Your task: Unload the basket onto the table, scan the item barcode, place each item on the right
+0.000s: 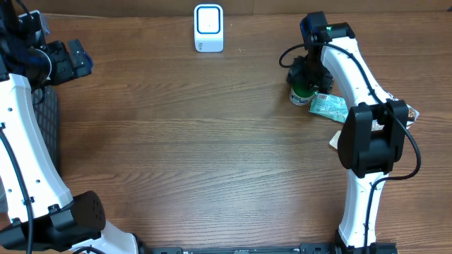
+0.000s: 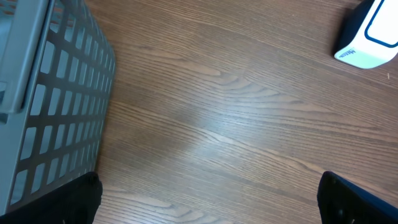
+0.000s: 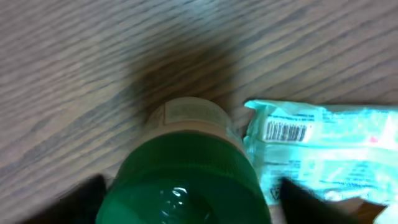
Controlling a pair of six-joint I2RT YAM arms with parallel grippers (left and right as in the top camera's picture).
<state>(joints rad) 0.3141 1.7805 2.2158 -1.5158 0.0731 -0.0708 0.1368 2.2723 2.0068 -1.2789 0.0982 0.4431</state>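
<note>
Right gripper (image 3: pixel 193 200) straddles green-capped plastic bottle (image 3: pixel 186 165), jaws released, teal barcoded packet (image 3: pixel 323 149) beside it, both well apart from white box scanner (image 1: pixel 208 28); left gripper (image 2: pixel 217 202) spread, empty.

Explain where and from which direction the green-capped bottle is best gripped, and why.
Probably the round sides at the green cap of the bottle, coming straight down from above, where the right gripper hangs. The bottle stands upright, so its curved sides face both fingers evenly. The packet lies close beside it, so a sideways approach from there looks crowded.
</note>
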